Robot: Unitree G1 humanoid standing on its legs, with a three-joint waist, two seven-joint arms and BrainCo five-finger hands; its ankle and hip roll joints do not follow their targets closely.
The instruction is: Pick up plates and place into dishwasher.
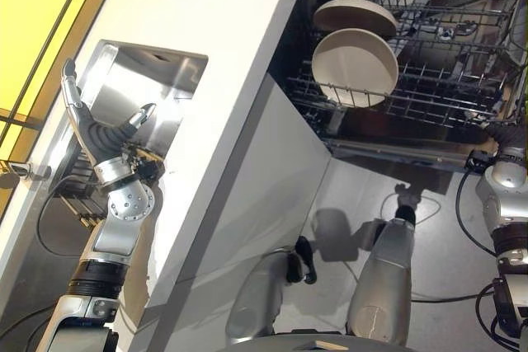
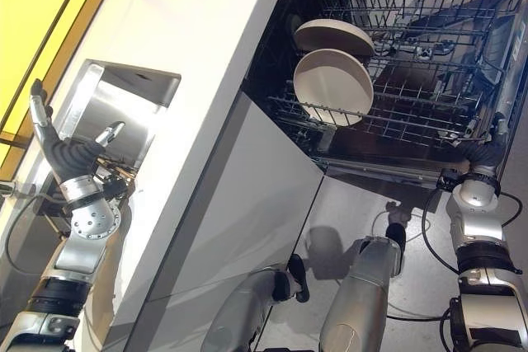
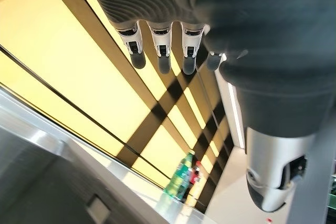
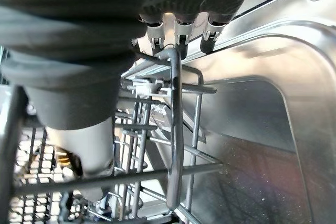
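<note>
Two beige plates stand on edge in the pulled-out lower rack (image 1: pixel 437 100) of the open dishwasher: a front plate (image 1: pixel 355 68) and a second plate (image 1: pixel 355 14) behind it. My right hand (image 1: pixel 513 133) is at the rack's right edge. In the right wrist view its fingers (image 4: pixel 179 31) are straight, with their tips against a rack wire (image 4: pixel 176 129), holding nothing. My left hand (image 1: pixel 95 138) is raised over the steel sink (image 1: pixel 153 80), fingers spread and empty. Its fingers (image 3: pixel 160 45) also show straight in the left wrist view.
A white counter (image 1: pixel 223 22) runs between the sink and the dishwasher. A grey cabinet front (image 1: pixel 272 195) drops below it. A yellow panelled wall (image 1: pixel 41 6) lies beyond the sink. A green bottle (image 3: pixel 179 179) stands on a far ledge.
</note>
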